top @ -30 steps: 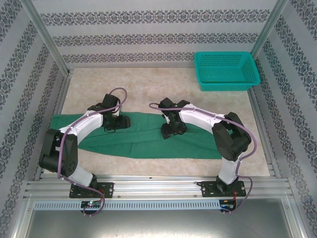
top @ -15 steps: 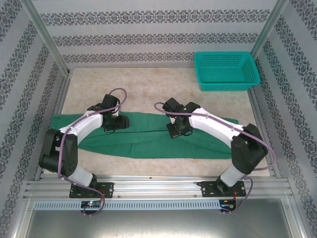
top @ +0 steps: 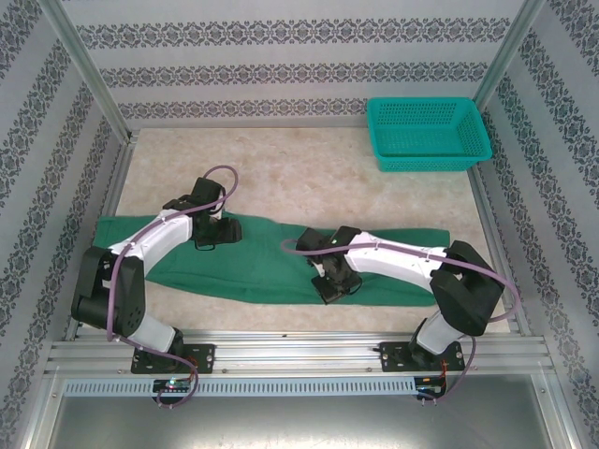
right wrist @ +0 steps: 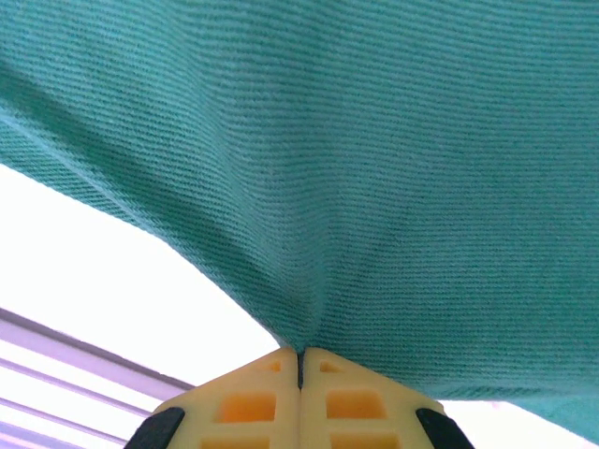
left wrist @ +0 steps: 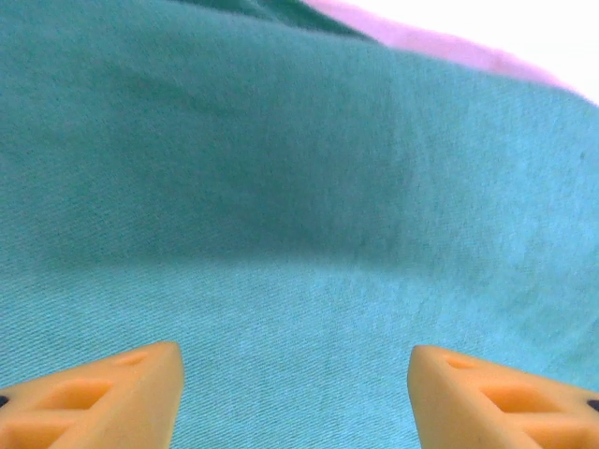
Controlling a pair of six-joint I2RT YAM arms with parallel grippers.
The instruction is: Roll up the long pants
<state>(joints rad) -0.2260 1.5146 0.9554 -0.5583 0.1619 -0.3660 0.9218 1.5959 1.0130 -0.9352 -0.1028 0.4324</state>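
The long pants (top: 262,267) lie as a dark green band across the near half of the table, left to right. My left gripper (top: 213,232) hovers open over their left part. In the left wrist view, the orange fingertips (left wrist: 131,398) stand wide apart just above flat cloth (left wrist: 299,187), and my left gripper (left wrist: 295,383) holds nothing. My right gripper (top: 329,283) is over the middle of the pants near their front edge. In the right wrist view it (right wrist: 299,355) is shut on a pinched fold of the cloth (right wrist: 393,140), which stretches away from the jaws.
A teal mesh basket (top: 428,133) stands at the far right corner. Patterned walls and metal posts (top: 89,79) enclose the table. An aluminium rail (top: 299,354) runs along the near edge, in front of the arm bases. Bare beige tabletop (top: 281,168) lies beyond the pants.
My right gripper closed on the cloth at the fold line along the pants' middle and moved toward the near edge, dragging that fold with it. The left gripper stayed in place, open.
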